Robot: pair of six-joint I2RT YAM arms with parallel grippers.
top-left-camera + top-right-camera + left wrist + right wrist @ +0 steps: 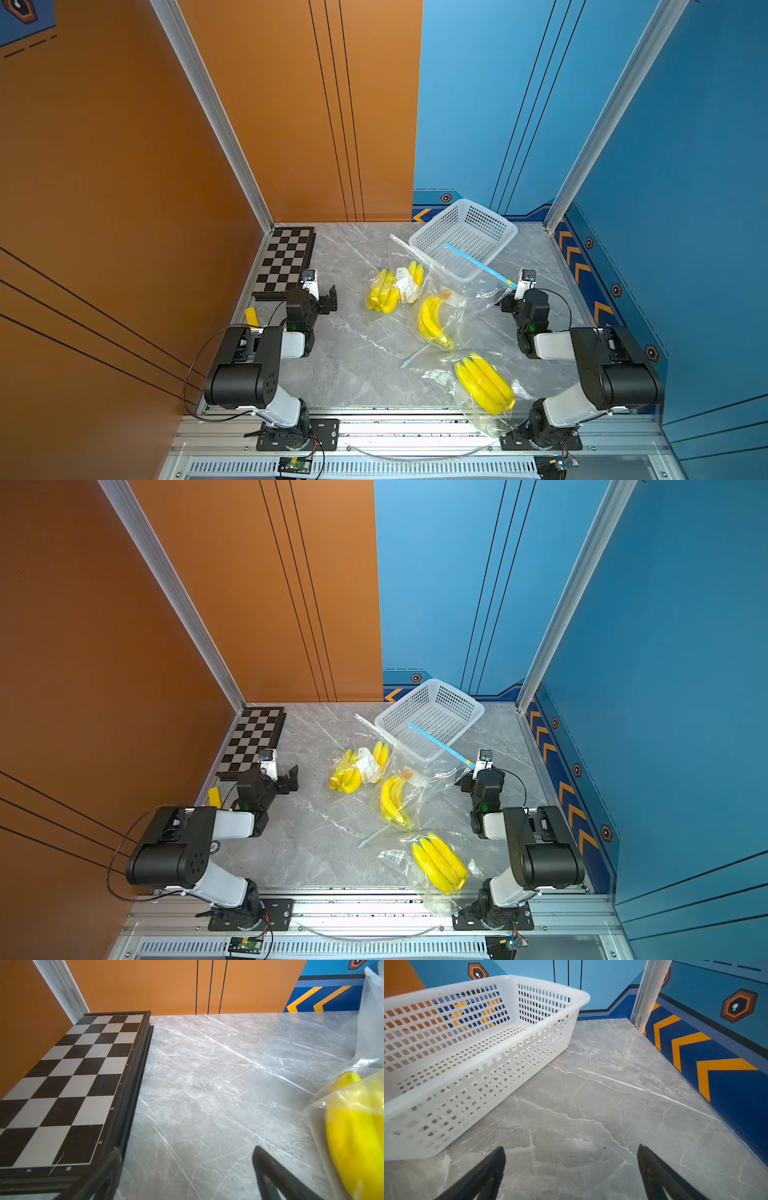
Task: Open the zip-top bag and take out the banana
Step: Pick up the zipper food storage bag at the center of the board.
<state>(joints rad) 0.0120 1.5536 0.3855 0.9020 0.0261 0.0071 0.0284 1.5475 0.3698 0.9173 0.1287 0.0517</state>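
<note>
On the far left I see the chessboard (286, 259) lying flat on the table (353, 353), by the orange wall. My left gripper (186, 1150) sits just beside it. It is wide open and holds nothing. Only bare table shows between its fingers.

Next come three clear bags, and each has yellow bananas (432, 318) inside. The left bag (401, 251) lies near the middle of the table. The middle bag (465, 291) lies right beside it, and its blue zip (478, 266) leans on the basket. The near bag (478, 415) lies at the front and hangs over the table edge. I cannot tell if any zip is open.

The white basket (498, 226) stands at the back. My right gripper (571, 1147) is near it, close to the end of the blue zip. It is wide open too and holds nothing.
</note>
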